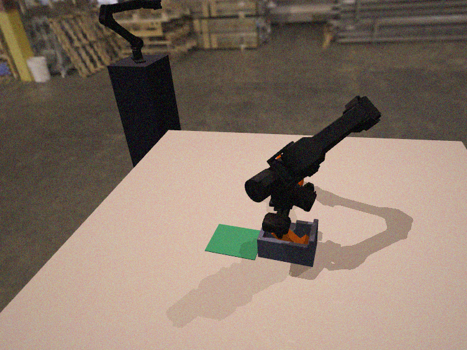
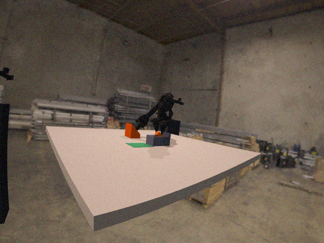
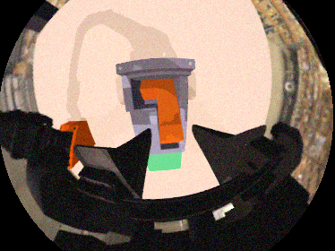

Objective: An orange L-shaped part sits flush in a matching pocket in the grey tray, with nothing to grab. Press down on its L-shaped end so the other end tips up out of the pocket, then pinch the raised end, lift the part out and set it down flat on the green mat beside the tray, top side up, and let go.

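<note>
Nearest in the wrist view, the gripper hangs low over the tray with its fingers spread apart, gripping nothing. Just beyond them the orange L-shaped part lies tilted in the pocket of the grey tray, one end raised toward the fingers. The green mat touches the tray's side. All sit mid-table, well away from its edges.

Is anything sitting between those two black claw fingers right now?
Nothing is gripped. In the wrist view the open gripper frames the raised end of the orange L-shaped part, tilted in its grey tray, with the green mat below.
</note>
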